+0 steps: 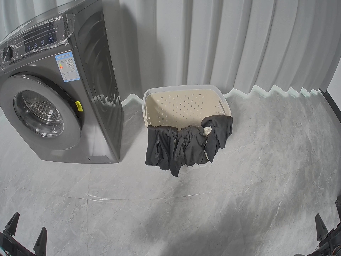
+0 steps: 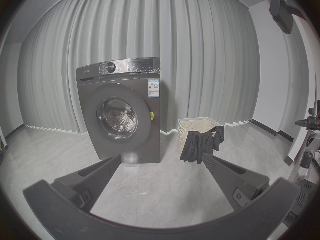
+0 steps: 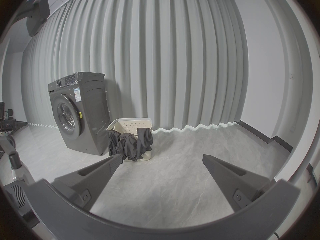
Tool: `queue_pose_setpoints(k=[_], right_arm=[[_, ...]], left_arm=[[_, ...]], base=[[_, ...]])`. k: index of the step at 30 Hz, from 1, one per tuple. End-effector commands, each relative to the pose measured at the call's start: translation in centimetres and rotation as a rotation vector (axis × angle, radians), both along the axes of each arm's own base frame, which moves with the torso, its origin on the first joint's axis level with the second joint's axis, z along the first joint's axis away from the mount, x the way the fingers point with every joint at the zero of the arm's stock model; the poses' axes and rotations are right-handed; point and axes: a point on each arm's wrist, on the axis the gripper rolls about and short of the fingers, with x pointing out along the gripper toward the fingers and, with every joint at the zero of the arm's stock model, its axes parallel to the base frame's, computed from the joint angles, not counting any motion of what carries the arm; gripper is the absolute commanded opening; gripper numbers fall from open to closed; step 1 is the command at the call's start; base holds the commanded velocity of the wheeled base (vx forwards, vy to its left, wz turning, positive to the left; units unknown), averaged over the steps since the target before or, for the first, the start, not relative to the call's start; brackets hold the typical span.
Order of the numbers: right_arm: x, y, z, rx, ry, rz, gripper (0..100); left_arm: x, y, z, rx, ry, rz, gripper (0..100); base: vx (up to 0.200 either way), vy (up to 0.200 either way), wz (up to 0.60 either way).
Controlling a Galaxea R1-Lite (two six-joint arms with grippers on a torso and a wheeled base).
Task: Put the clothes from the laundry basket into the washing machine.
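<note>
On the floor (image 1: 213, 203), at mid-distance, dark clothes (image 1: 188, 144) are seen draped over the near rim of the cream laundry basket (image 1: 184, 105). The basket stands just right of the washing machine (image 1: 60, 89), whose round door (image 1: 42, 112) is found closed. The left tool (image 2: 160, 157) and the right tool (image 3: 161, 157) are held wide open and empty, low on the near side. The clothes are noted farther off, between the two and well apart from both.
</note>
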Motion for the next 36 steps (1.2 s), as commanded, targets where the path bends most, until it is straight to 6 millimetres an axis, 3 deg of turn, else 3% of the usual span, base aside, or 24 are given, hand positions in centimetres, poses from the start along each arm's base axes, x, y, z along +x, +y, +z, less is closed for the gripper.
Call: queue_pose_setpoints(k=[1,8,17,36], right_arm=[[0.07,0.00,-0.51,-0.001,0.009,0.001,100],[0.07,0.00,-0.51,0.000,0.009,0.001,100],[0.07,0.00,-0.51,0.000,0.009,0.000,100],[0.07,0.00,-0.51,0.000,0.009,0.000,100]], left_arm=[[-0.02,0.00,-0.49,-0.001,-0.002,0.000,100],[-0.02,0.00,-0.49,-0.001,-0.002,0.000,100],[-0.02,0.00,-0.49,-0.001,-0.002,0.000,100],[-0.02,0.00,-0.49,-0.001,-0.002,0.002,100]], base=[[0.200,0.000,0.00],[0.200,0.000,0.00],[0.000,0.000,0.00],[0.000,-0.189,0.00]])
